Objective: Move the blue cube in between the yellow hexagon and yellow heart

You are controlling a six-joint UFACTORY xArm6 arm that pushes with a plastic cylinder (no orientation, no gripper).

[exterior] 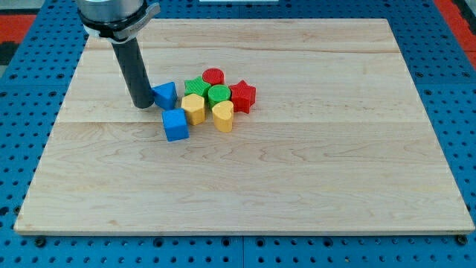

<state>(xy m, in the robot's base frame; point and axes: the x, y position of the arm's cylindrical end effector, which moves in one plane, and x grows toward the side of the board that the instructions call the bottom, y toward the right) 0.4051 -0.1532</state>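
The blue cube lies on the wooden board, just below and left of the yellow hexagon. The yellow heart lies to the right of the hexagon, almost touching it. My tip rests on the board at the left of the cluster, right beside the blue triangle, and up and left of the blue cube, apart from it.
A green block, a red cylinder, a green round block and a red star crowd the top of the cluster. The wooden board lies on a blue pegboard.
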